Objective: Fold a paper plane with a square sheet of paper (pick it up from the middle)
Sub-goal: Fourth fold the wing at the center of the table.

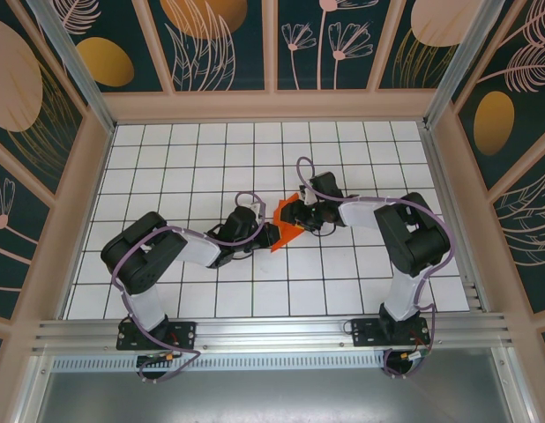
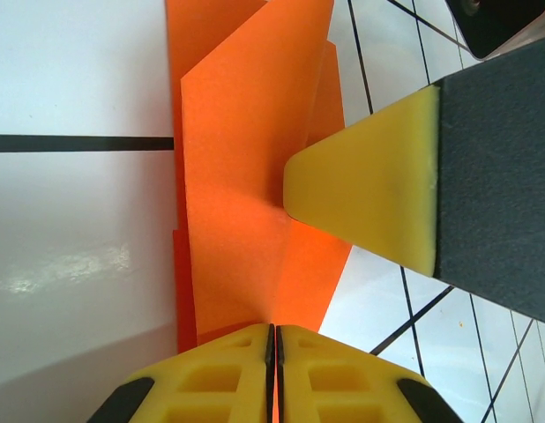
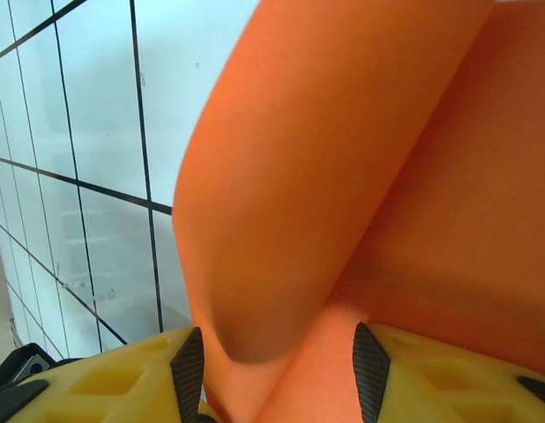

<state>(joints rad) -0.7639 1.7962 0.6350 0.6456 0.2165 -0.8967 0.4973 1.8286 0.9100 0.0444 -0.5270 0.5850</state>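
Note:
The bright orange square sheet of paper (image 1: 287, 231) is folded into overlapping layers with a centre crease and stands partly lifted off the white grid table between the two arms. My left gripper (image 1: 271, 234) is shut on its near edge, with the crease running straight into the closed jaws (image 2: 274, 337). The layers (image 2: 237, 176) fan out ahead of it. My right gripper (image 1: 296, 214) reaches in from the right; one of its yellow fingers (image 2: 369, 189) presses on the paper. In the right wrist view its jaws (image 3: 277, 361) stand apart, with a curled orange flap (image 3: 281, 194) lying in the gap.
The white gridded table (image 1: 211, 159) lies open behind and to both sides of the arms. Wooden walls (image 1: 272, 106) enclose it at the back and sides. An aluminium rail (image 1: 272, 330) runs along the near edge by both arm bases.

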